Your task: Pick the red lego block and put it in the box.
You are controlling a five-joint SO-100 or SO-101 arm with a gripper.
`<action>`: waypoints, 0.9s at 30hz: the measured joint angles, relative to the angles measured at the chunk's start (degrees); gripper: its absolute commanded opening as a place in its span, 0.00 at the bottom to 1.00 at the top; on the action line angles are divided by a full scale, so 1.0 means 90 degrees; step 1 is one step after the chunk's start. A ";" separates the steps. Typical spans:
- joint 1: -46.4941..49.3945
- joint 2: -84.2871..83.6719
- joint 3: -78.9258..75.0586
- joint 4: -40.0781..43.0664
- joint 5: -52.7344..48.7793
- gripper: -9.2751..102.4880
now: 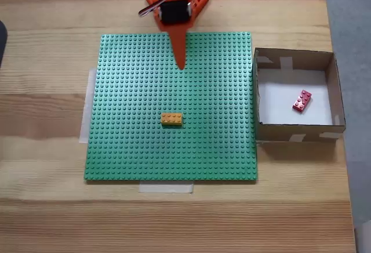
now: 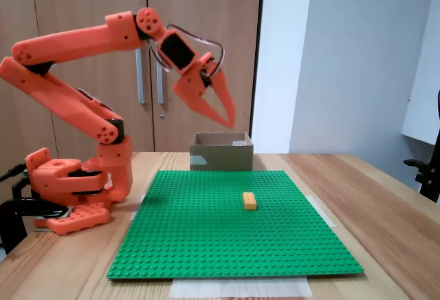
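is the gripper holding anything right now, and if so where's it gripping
Nothing is held. The gripper hangs in the air above the green baseplate with nothing between its fingers. The red lego block lies on the floor of the box.

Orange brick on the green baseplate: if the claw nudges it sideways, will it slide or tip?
The orange brick is low and flat, so tipping seems unlikely. It sits on the studded baseplate; if pressed on, it would probably resist sliding. Looks rigid and light.

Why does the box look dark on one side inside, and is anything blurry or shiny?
In the fixed view from above, the box wall shades the left part of its white floor; the red lego block sits in the lit part. In the fixed view from the side, the gripper looks a little blurred, with no glare on the green baseplate.
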State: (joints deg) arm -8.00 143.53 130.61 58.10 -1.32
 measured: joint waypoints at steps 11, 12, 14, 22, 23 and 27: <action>0.0596 0.1768 0.2441 -0.0732 0.0098 0.07; 0.0596 0.1992 0.2646 -0.0732 0.0117 0.07; 0.0635 0.2441 0.3018 -0.0732 0.0156 0.07; 0.0762 0.3740 0.4111 -0.0332 0.0156 0.07; 0.0752 0.4033 0.4395 -0.0273 0.0127 0.07; 0.0801 0.4482 0.4922 -0.0195 -0.0020 0.07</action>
State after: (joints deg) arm -0.79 183.87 174.90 56.34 -1.49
